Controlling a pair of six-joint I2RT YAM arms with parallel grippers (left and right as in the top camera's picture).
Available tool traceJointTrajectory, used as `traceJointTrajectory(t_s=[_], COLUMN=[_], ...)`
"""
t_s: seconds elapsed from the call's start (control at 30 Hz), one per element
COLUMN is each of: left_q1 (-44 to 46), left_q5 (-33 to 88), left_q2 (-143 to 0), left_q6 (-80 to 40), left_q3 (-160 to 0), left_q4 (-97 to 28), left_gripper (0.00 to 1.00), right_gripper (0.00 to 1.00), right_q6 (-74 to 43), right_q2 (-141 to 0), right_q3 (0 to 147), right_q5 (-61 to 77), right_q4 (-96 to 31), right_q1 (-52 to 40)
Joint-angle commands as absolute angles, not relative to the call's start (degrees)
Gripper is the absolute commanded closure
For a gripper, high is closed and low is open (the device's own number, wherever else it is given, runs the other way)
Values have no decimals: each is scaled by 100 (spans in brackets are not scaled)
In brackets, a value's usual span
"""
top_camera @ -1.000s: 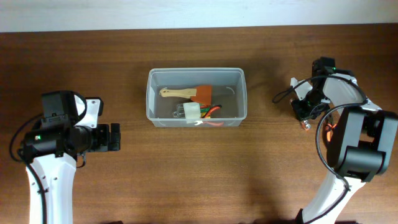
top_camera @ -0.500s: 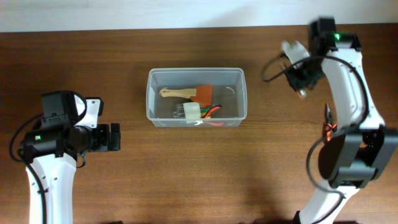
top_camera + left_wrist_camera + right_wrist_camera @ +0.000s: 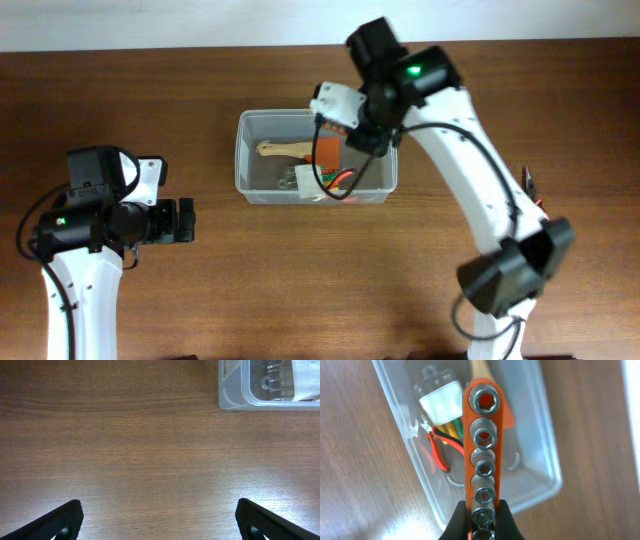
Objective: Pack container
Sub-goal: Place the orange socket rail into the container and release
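Observation:
The clear plastic container (image 3: 241, 160) stands at the table's back middle. It holds a wooden-handled brush with an orange head (image 3: 300, 150), a white plug (image 3: 308, 179) and red and black pliers (image 3: 340, 180). My right gripper (image 3: 363, 135) hangs over the container's right half. In the right wrist view it (image 3: 483, 510) is shut on an orange rail of metal sockets (image 3: 483, 445), held above the container (image 3: 540, 460). My left gripper (image 3: 184, 221) is open and empty over bare table left of the container, whose corner shows in the left wrist view (image 3: 230, 400).
Brown wooden table (image 3: 300, 280) all around. A white wall edge runs along the back (image 3: 150, 25). The right arm's base stands at the front right (image 3: 505, 280).
My right arm has swung from the table's right side leftward to above the container, with the socket rail in its jaws. The left arm has not moved.

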State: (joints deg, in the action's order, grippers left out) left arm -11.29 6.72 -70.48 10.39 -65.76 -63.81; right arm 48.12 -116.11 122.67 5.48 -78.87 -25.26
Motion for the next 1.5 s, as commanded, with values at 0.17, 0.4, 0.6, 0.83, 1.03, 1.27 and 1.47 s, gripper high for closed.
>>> traceJointTrajectory(t_s=[0.17,0.4,0.6,0.83,1.03,1.27,1.47], left_q1=[-1140,-1140,-1140,-1140,-1140,-1140,-1140], left_q5=[777,775,775,775,775,775,777], left_q2=[-6982,-6982,-6982,-6982,-6982,-6982,-6982], left_q6=[989,989,989,989,989,989,989], left_q3=[-6560,-6560,-6560,-6560,-6560,-6560,-6560], left_q4=[-6388,-6390,-6388,-6390,-6390,-6383,-6386], left_gripper=[1,1,1,1,1,1,1], right_gripper=[96,96,91,66,63,52,51], right_q6=[5293,5293,5260,5157,4939,4858,3802], right_q2=[-12997,-13618,-13644,-13644,-13574,-12309,-10927], right_q3=[12278,12269,12269,12269,12272,12272,12272], right_q5=[1081,1594,1765,1787,1780,1500,683], right_q4=[-7894,-7975,-7957,-7955,-7979,-8130,-8042], right_q1=[-2191,-1887,-1793,-1798,-1798,-1769,-1376])
